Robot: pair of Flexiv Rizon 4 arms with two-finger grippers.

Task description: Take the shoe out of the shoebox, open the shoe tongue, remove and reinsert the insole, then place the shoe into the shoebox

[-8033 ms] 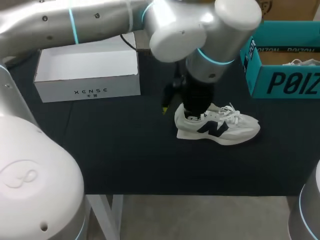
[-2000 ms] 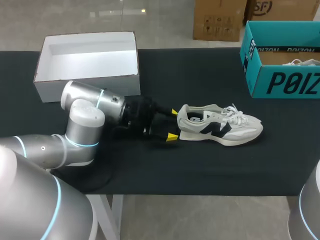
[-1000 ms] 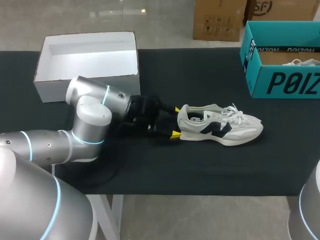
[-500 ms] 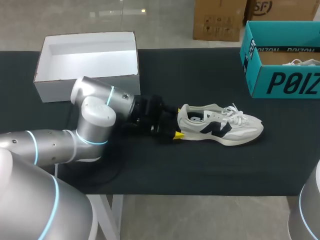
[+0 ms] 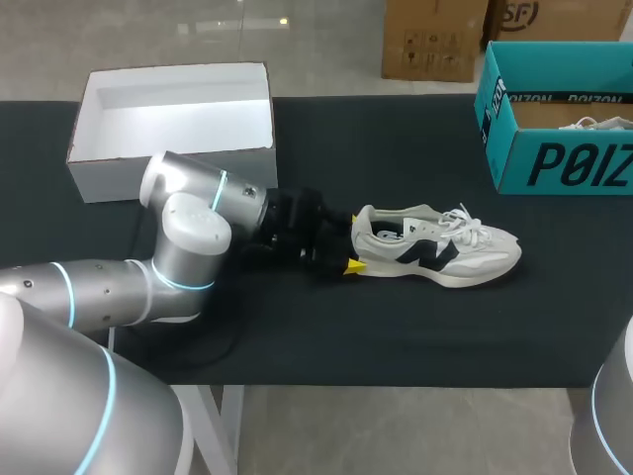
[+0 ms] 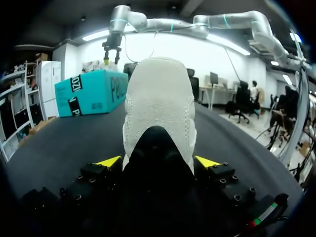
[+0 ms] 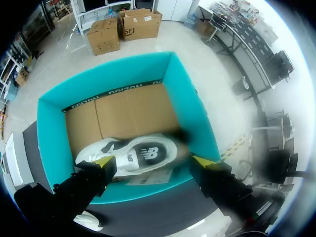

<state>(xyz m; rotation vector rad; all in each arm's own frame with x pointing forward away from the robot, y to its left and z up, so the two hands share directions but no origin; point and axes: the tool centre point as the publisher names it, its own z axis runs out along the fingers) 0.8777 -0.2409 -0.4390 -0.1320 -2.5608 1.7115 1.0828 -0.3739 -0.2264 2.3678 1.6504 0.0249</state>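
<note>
A white sneaker (image 5: 435, 247) with a dark logo lies on its sole on the black table (image 5: 297, 336), toe to the right. My left gripper (image 5: 351, 245) lies low on the table at its heel. In the left wrist view the heel (image 6: 159, 108) stands between the two yellow fingertips (image 6: 108, 161), which flank it closely; the left gripper (image 6: 158, 161) is open. The white shoebox (image 5: 173, 129) stands open at the back left. My right gripper (image 7: 153, 160) hangs open above the teal box (image 7: 54, 143), nothing between its fingers.
The teal box (image 5: 554, 148) stands at the back right and holds a second white sneaker (image 7: 133, 155). In the left wrist view my right arm's gripper (image 6: 112, 54) hangs over the teal box (image 6: 94, 91).
My left gripper has come down from above and turned, and now the sneaker's heel sits between its fingers, which have drawn in a little. The sneaker and the right arm have not moved.
</note>
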